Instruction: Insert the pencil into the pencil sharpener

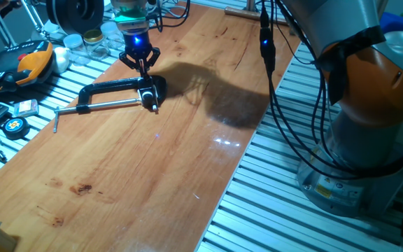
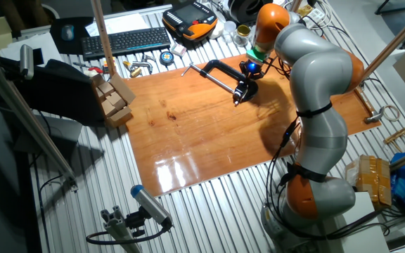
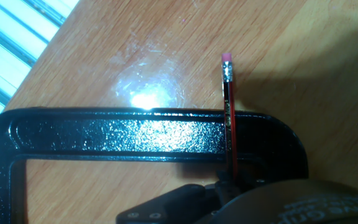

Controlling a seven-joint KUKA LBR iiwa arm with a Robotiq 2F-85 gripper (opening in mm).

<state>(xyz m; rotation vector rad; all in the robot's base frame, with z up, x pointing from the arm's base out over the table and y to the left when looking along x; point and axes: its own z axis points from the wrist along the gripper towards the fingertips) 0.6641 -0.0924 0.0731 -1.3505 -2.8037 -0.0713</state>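
Note:
My gripper (image 1: pixel 143 70) hangs over the black C-clamp (image 1: pixel 110 89) and is shut on the pencil (image 3: pixel 230 118), a thin red stick. In the hand view the pencil sticks out from between my dark fingers (image 3: pixel 166 205) at the bottom edge. It crosses the clamp's frame (image 3: pixel 135 134), and its pink eraser end points away from me over the wood. The pencil sharpener (image 1: pixel 149 94), a small black block with a pale spot, sits at the clamp's right end just below my fingertips. It also shows in the other fixed view (image 2: pixel 245 90). I cannot tell whether the pencil touches it.
The clamp's silver screw rod (image 1: pixel 100 106) runs left along the wooden board (image 1: pixel 187 154). Jars (image 1: pixel 89 38), an orange and black pendant (image 1: pixel 19 66) and small tools lie past the board's far left edge. The arm's base (image 1: pixel 369 140) stands at the right.

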